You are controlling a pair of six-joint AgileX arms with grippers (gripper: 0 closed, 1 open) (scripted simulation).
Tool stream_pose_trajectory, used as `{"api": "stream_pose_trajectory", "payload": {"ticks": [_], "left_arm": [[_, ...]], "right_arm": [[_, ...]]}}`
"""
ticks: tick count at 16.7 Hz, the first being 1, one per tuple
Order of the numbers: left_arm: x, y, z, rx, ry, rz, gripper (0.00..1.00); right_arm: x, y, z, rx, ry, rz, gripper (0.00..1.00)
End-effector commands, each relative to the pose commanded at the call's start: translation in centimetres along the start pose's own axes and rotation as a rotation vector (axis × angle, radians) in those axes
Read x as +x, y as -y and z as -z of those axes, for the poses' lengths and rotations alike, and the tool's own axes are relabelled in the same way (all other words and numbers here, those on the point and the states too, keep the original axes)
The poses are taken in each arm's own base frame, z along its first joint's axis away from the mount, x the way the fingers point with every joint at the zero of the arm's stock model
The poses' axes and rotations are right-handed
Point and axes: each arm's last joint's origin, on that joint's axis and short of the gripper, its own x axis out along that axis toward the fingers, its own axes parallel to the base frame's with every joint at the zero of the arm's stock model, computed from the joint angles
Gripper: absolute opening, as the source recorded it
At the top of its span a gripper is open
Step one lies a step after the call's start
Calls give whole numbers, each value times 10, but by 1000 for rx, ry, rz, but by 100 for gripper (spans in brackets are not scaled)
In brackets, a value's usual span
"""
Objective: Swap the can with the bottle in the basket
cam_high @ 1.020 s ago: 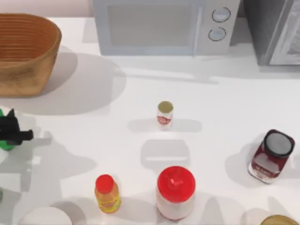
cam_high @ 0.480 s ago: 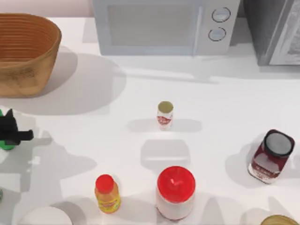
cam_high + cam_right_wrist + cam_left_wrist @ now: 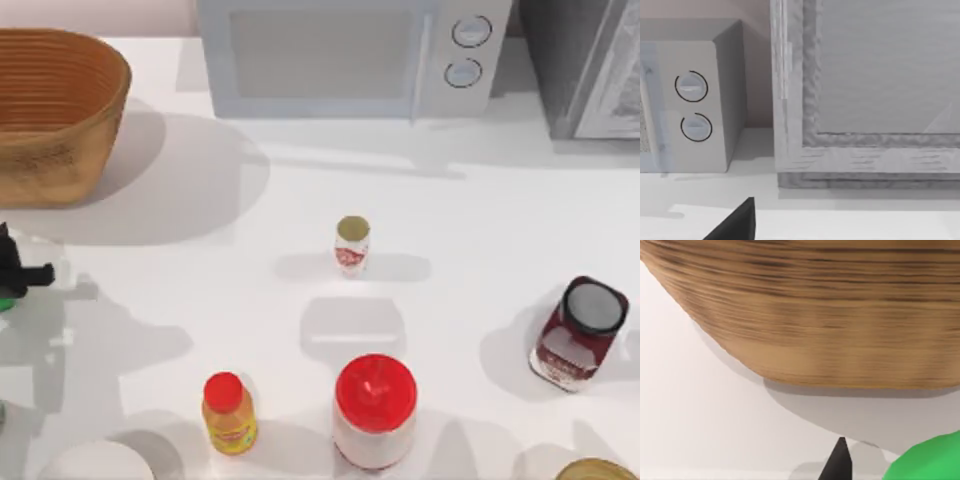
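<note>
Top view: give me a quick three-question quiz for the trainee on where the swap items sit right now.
1. True or false: the can is inside the basket.
2. Which stands nearest the can? A) red-lidded white jar B) dark red jar C) yellow bottle
3. Fill in: the left gripper is at the table's ___ edge, holding the green bottle.

Key:
1. False; it stands upright on the table near the middle.
2. A
3. Left.
</note>
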Motion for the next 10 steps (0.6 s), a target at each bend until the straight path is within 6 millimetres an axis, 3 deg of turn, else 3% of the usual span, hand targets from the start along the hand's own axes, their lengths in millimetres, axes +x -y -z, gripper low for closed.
{"api": "stream_pose_trajectory", "payload": {"ticks": [6, 10], "left_arm": [[0, -54, -30, -67, -82, -200, 0], [-7, -87, -68, -97, -131, -309, 0]], "right_arm": [[0, 0, 0, 0, 0, 0, 100], [0, 0, 0, 0, 0, 0, 100]]}}
